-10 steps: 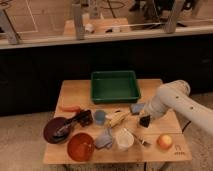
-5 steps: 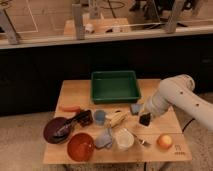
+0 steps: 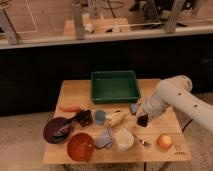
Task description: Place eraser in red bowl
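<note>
The red bowl sits at the table's front left, bright orange-red with nothing in it. My gripper hangs from the white arm, well above the table's right middle, just right of the banana and well right of the bowl. A small dark shape sits at the gripper's tip. I cannot tell if it is the eraser or part of the gripper. No eraser shows lying anywhere on the table.
A green tray stands at the back. A maroon dish with a black utensil is left of the bowl. A blue cup, blue-grey sponge, clear cup and orange fruit crowd the front. A carrot lies left.
The arm's elbow has shifted slightly up and back. The gripper stays at nearly the same spot beside the banana. Nothing on the table has moved.
</note>
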Robot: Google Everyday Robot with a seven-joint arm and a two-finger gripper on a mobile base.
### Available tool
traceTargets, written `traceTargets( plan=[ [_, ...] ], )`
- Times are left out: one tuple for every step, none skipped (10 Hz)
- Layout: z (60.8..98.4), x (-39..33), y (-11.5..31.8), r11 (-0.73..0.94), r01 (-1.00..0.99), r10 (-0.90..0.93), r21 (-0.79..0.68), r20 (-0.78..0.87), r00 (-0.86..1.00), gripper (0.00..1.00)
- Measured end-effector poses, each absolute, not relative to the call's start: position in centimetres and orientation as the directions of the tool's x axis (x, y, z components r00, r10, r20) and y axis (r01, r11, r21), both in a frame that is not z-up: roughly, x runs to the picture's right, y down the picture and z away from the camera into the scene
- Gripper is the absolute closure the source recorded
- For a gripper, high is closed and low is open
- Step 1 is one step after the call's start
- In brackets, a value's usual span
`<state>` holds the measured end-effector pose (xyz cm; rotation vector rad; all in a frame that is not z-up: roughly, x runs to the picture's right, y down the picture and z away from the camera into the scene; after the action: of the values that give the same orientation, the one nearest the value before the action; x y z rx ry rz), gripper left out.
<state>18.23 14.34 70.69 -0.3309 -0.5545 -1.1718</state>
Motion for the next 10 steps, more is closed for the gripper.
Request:
traceTargets(
  plan=[
    [69.9,16.6,14.8,0.325,0.943,-0.791,0.069,0.567,0.231,1.00],
    [69.3,14.7,15.2,0.290,0.952,-0.804,0.097,0.564,0.187,1.00],
    [68.4,12.3,15.7,0.242,0.961,-0.819,0.133,0.559,0.129,1.00],
    [67.4,9.6,16.4,0.189,0.967,-0.831,0.171,0.553,0.064,1.00],
    [66.3,7.2,17.2,0.139,0.969,-0.838,0.204,0.546,0.005,1.00],
    [65.0,4.4,18.3,0.075,0.967,-0.840,0.244,0.537,-0.070,1.00],
    [64.1,2.3,19.1,0.030,0.961,-0.838,0.275,0.531,-0.126,1.00],
    [62.9,-0.4,20.5,-0.028,0.948,-0.829,0.318,0.523,-0.200,1.00],
    [61.5,-2.4,22.2,-0.076,0.931,-0.812,0.358,0.519,-0.266,1.00],
    [60.2,-4.0,24.1,-0.127,0.906,-0.788,0.404,0.513,-0.339,1.00]
  ],
)
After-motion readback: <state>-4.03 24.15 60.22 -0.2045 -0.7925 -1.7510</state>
